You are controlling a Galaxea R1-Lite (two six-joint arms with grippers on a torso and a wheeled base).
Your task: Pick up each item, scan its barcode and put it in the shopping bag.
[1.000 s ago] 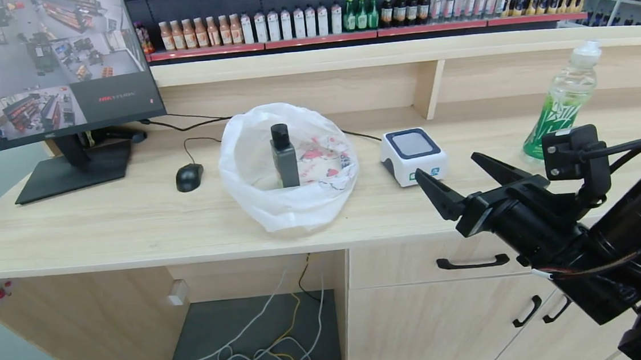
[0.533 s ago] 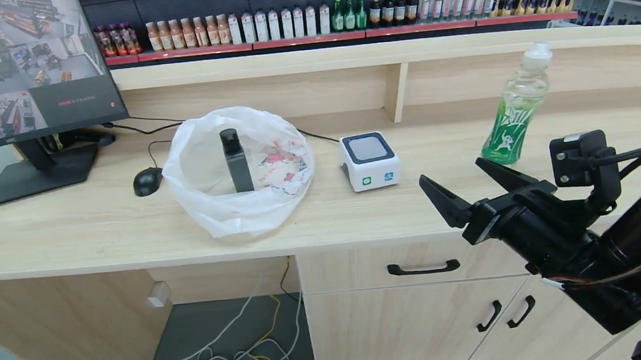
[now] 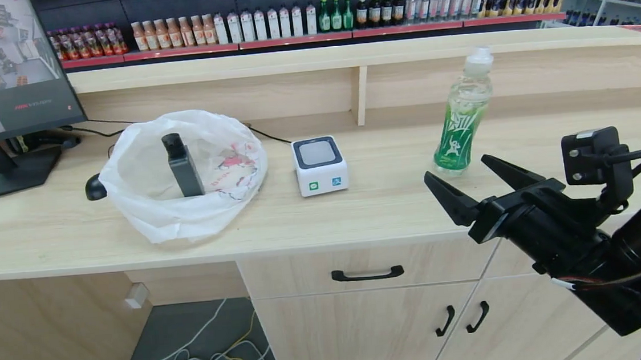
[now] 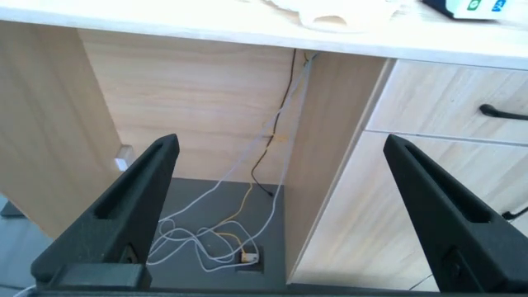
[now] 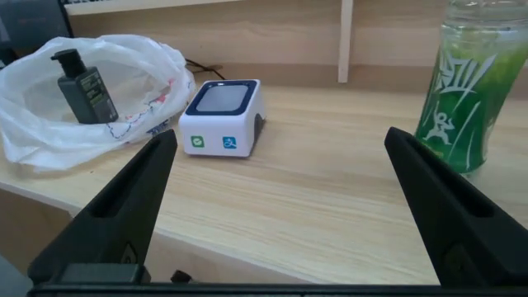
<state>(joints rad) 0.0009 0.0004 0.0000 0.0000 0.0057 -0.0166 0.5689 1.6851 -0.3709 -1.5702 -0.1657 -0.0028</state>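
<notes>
A green drink bottle (image 3: 462,117) (image 5: 466,91) stands upright on the wooden counter (image 3: 380,209), right of the white barcode scanner (image 3: 320,164) (image 5: 221,115). Left of the scanner, the white shopping bag (image 3: 139,200) (image 5: 33,136) lies open with a dark pump bottle (image 3: 183,167) (image 5: 82,87) upright inside. My right gripper (image 3: 455,167) (image 5: 280,136) is open and empty, at the counter's front edge, just in front of the green bottle. My left gripper (image 4: 280,144) is open and empty, at about counter height, facing the cabinet opening.
A monitor (image 3: 5,96) and a black mouse (image 3: 94,187) sit at the counter's left end. A raised ledge with a divider (image 3: 358,94) runs along the back. Drawers with black handles (image 3: 367,273) front the counter. Cables (image 4: 223,239) lie on the floor in the opening.
The whole head view has shifted, so the counter's things sit further left in the picture. My right gripper, still open, now stands closer to the green bottle.
</notes>
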